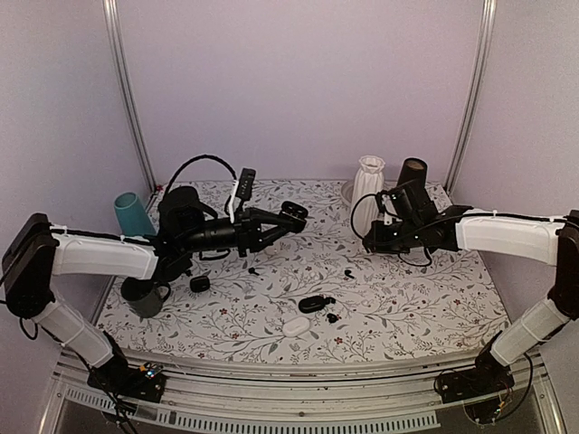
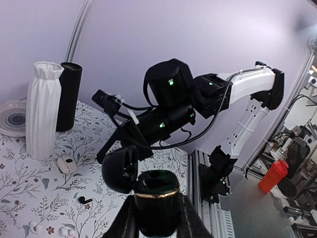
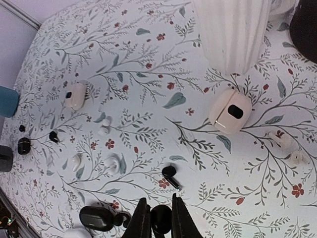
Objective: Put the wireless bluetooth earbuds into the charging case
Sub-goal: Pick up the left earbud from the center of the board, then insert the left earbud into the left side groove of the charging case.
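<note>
My left gripper (image 2: pixel 157 215) is shut on an open black charging case (image 2: pixel 157 191) with a gold rim. Its lid (image 2: pixel 120 168) is swung back and the wells face up; the case hangs above the table (image 1: pixel 294 215). My right gripper (image 3: pixel 158 197) is shut on a small glossy black earbud (image 3: pixel 161 220), raised over the table at the right (image 1: pixel 371 242). A second black earbud (image 3: pixel 170 174) lies on the cloth just ahead of the right fingers, and shows as a dark speck in the top view (image 1: pixel 348 272).
A closed black case (image 1: pixel 316 304) and a white case (image 1: pixel 296 325) lie near the front middle. A white vase (image 1: pixel 366 185) and black cylinder (image 1: pixel 412 172) stand at the back, a teal cup (image 1: pixel 133 214) and dark mug (image 1: pixel 145 297) at the left. White cases (image 3: pixel 230 110) and white earbuds (image 3: pixel 111 162) are scattered about.
</note>
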`<act>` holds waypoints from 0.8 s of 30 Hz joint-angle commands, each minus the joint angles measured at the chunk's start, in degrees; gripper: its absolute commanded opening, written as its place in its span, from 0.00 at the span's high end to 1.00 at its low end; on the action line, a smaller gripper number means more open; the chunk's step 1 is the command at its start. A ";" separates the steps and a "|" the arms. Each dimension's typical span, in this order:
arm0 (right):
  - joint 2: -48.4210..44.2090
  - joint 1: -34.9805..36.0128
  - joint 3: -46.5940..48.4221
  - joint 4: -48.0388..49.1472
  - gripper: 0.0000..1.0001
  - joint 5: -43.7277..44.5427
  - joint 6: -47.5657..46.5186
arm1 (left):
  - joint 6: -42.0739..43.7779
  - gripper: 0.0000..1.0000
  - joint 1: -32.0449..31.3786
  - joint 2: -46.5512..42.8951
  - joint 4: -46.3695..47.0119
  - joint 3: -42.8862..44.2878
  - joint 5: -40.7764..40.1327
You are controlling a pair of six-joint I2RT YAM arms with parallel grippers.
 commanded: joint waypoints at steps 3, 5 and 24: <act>-9.26 -0.23 -2.05 9.82 0.95 -5.91 1.55 | -4.35 1.00 0.67 4.06 7.58 -0.20 -2.23; -11.91 0.00 -2.45 12.29 0.95 -6.41 2.41 | -5.06 1.00 0.46 5.25 8.21 0.23 -3.29; -19.14 12.82 -4.72 35.27 0.94 -4.20 0.07 | -13.12 1.00 -4.22 15.28 20.69 7.39 1.83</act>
